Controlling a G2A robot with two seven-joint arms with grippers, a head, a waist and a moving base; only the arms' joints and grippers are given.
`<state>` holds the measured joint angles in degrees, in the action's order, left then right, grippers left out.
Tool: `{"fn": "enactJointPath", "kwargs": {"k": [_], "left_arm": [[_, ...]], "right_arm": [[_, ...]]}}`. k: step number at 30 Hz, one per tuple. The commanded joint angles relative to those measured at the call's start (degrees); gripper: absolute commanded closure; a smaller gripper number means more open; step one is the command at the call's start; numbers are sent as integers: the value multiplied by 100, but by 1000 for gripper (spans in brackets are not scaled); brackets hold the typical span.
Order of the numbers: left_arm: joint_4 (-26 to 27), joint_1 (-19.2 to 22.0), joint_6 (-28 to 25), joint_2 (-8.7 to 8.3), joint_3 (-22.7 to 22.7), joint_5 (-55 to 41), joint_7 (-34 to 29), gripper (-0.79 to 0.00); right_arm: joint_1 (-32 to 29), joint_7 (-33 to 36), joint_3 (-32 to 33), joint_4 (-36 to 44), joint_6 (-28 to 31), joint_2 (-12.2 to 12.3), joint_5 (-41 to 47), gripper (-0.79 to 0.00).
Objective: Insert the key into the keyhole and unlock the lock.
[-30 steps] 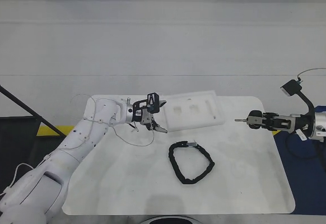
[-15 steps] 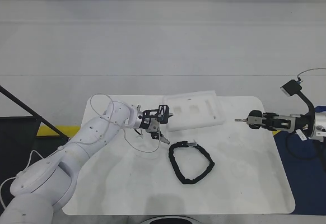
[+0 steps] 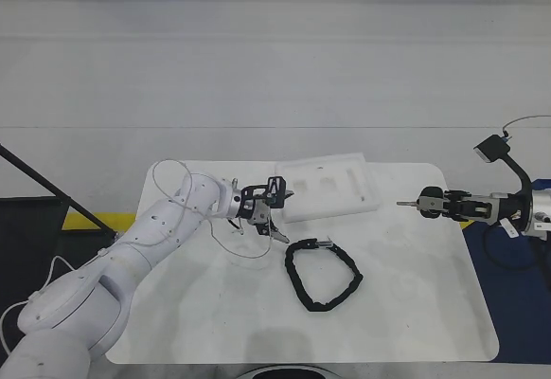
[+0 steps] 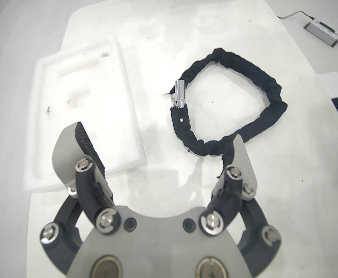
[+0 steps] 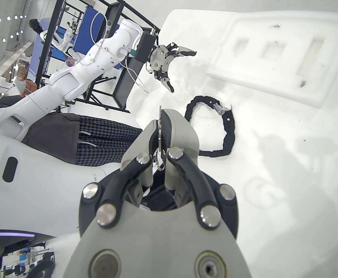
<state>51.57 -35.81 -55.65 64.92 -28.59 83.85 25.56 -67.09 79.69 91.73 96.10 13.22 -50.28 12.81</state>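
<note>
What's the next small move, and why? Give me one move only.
Probably lower the open left gripper onto the lock's chrome cylinder and grip it. The chain lock lies loose on the table, the left gripper hovers just short of it, and the right gripper, shut on the key, hangs apart near the table's edge.

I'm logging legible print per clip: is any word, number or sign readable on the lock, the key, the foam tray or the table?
None can be read.
The chain lock, its metal cylinder, the foam tray and the table: no print shows on any of them.
The key, held in the right gripper: seen edge-on and too small to tell any marking.
</note>
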Motion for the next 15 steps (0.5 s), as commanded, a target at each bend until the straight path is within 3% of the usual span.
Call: {"fn": "enactJointPath", "kwargs": {"k": [1,8,15], "left_arm": [[-9,-133,116,1,-40,-116,95,-785],[-35,-443,494,145,49,-186,381,-785],[-384,-446,550,467,314,-178,630,-785]], "right_arm": [[0,0,0,0,0,0,0,0],[0,0,0,0,0,0,0,0],[0,0,0,0,0,0,0,0]]}}
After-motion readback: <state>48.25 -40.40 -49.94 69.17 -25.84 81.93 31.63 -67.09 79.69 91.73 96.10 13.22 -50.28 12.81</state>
